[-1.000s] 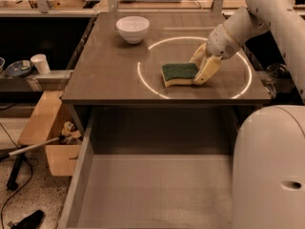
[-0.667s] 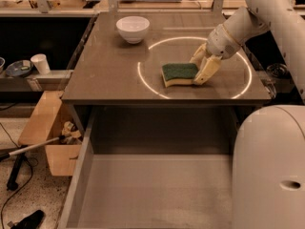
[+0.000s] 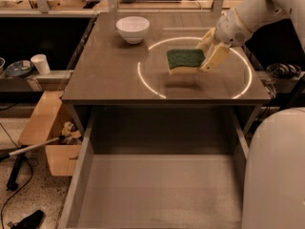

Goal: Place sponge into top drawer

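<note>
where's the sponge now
In the camera view, the sponge hangs over the right half of the table, its right end in the jaws of the gripper, white bowl back-left.

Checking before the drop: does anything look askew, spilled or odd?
Nothing stands out. The tool grips the sponge by its right end, held roughly level just above the table. The bowl sits upright at the far left, and the drawer stands open below.

No legible text anywhere, nor on the gripper (image 3: 208, 51) with the sponge (image 3: 184, 60) above the table (image 3: 109, 78)
</note>
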### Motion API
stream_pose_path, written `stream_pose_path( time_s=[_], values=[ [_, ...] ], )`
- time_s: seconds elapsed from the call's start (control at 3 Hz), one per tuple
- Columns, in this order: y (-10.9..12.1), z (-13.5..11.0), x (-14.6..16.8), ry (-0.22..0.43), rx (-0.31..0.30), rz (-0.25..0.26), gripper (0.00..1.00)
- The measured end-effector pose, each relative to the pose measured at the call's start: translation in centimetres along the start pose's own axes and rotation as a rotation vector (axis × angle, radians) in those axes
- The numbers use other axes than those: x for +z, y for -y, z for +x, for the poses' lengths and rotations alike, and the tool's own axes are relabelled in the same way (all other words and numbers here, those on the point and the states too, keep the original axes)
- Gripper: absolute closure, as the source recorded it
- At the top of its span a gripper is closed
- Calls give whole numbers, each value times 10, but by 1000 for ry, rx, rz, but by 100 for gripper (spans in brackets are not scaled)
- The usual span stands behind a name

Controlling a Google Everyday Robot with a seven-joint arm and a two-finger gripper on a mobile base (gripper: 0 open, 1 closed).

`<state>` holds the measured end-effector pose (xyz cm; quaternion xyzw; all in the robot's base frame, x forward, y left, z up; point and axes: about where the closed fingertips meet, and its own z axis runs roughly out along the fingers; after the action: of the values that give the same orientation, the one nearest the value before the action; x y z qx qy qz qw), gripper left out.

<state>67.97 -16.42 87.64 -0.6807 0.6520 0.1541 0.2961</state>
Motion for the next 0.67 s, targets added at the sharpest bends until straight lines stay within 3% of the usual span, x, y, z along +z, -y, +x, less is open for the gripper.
stream_pose_path(
  time_s=[0.67],
  values=[
    [-9,-12,7,15,-11,-9,100]
  ],
)
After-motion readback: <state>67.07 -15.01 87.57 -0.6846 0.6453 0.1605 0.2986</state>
